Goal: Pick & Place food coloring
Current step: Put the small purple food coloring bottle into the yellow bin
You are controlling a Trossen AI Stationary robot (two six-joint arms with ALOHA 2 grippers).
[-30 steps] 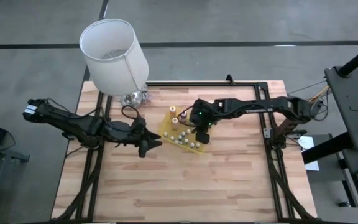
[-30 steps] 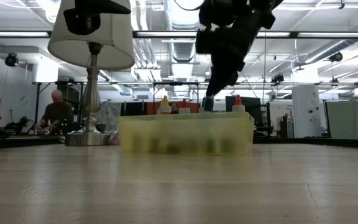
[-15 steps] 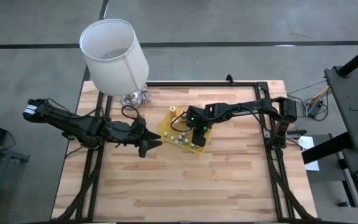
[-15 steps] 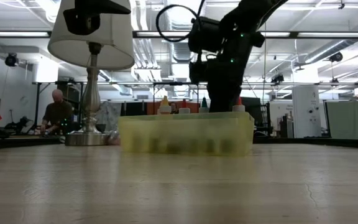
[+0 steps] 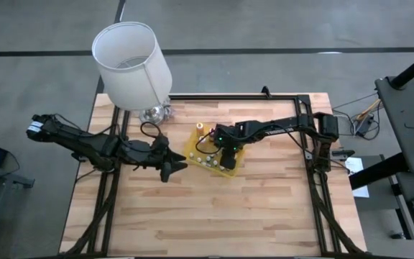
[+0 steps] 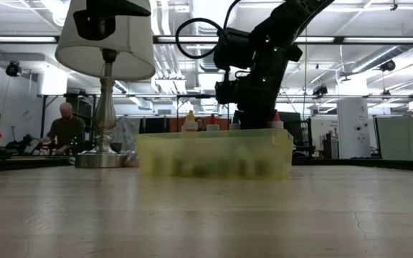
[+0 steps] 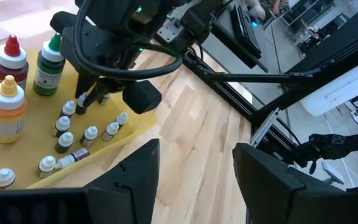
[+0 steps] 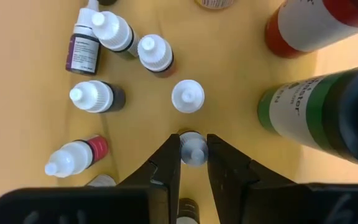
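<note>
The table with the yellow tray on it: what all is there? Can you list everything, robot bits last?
Tray: one, yellow, middle of the wooden table.
Squeeze bottles: four counted, two red, one green, one orange, upright at one end of the tray.
Small vials: about ten, pale caps, mixed colours, standing or lying on the tray floor.
Lamp: one, white shade, metal base, far left corner of the table.
Person: one, in the room behind.
Left gripper: open, empty, beside the tray.
Right gripper: down in the tray, fingers closed on one vial's cap.
</note>
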